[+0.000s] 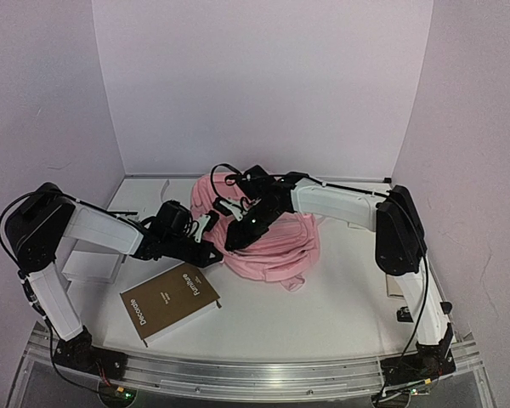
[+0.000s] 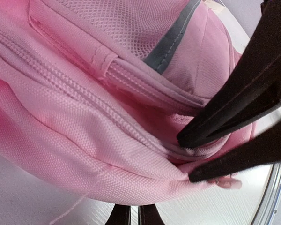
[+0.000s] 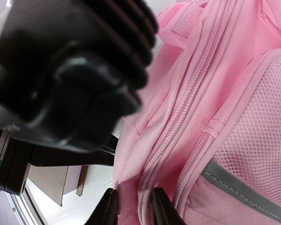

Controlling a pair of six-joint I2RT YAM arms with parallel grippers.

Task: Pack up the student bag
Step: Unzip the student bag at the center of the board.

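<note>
Diagonally, student bag, far-left to near-right

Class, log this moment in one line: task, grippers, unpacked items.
task: pack student bag | left gripper: shut, at bag's edge | right gripper: gripping fabric beside zipper | brown book: on table

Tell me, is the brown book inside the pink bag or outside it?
Outside. The brown book lies flat on the table, beside the student bag, its cover showing.

Pink student bag, brown book
</note>
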